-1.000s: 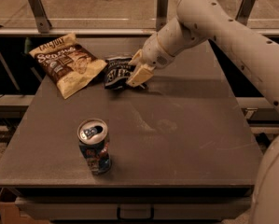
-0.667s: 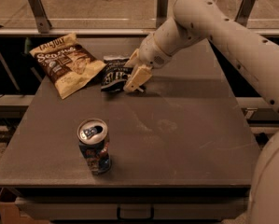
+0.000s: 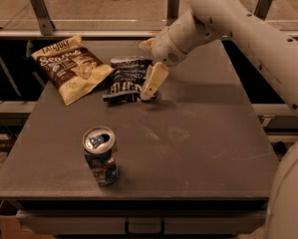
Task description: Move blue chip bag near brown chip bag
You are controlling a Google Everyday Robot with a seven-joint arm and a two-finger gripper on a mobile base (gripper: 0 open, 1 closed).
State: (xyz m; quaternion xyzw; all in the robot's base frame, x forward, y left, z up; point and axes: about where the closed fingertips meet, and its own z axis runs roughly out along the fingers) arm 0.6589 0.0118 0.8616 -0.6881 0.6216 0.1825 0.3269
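The blue chip bag lies on the dark table, its left edge close to the brown chip bag, which lies flat at the back left. My gripper is at the blue bag's right edge. It is open: one pale finger points down with its tip by the bag's right side, and the other finger stands apart behind the bag's top corner. The arm reaches in from the upper right.
A blue drink can stands upright at the front left of the table. A metal rail with posts runs behind the table's far edge. The robot's own body fills the right border.
The gripper has risen slightly, and the blue bag has shifted slightly left, toward the brown bag. The blue bag now lies flatter on the table. The can has not moved.
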